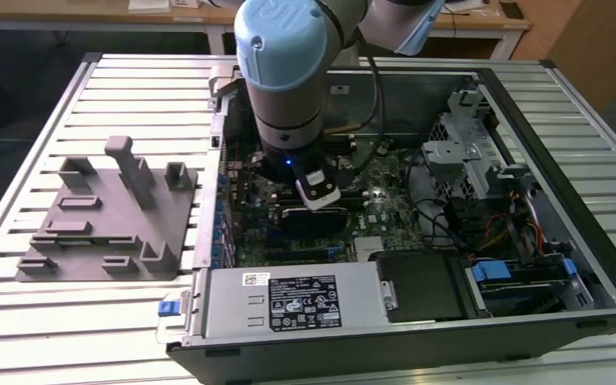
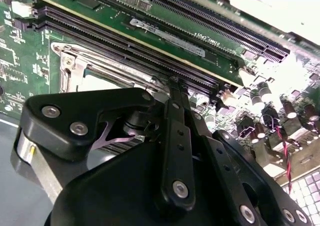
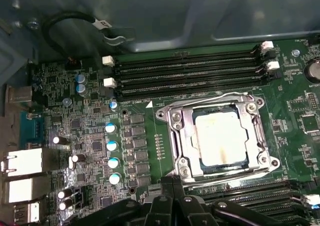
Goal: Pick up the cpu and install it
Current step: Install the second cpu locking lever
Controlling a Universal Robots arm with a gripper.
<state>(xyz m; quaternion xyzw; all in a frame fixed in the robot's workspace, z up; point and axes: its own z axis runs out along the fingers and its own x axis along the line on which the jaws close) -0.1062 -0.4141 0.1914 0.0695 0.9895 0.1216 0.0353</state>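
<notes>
- First wrist view: the cpu (image 3: 220, 138) sits flat inside the metal socket frame (image 3: 176, 132) on the green motherboard (image 3: 90, 136).
- The gripper (image 3: 172, 182) hovers just beside it; its jaws are closed, with nothing between them.

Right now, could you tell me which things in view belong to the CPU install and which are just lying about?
Job:
- cpu, lying in the socket frame
- gripper, just above the motherboard

Lying about:
- grey fixture
- power supply
- drive cage

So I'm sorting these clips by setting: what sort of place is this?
Likely a robotics lab or test bench: an open PC case lies on a slatted metal table beside a grey fixture, with wooden desks behind. The gripper hangs over the cpu in its socket.
</notes>
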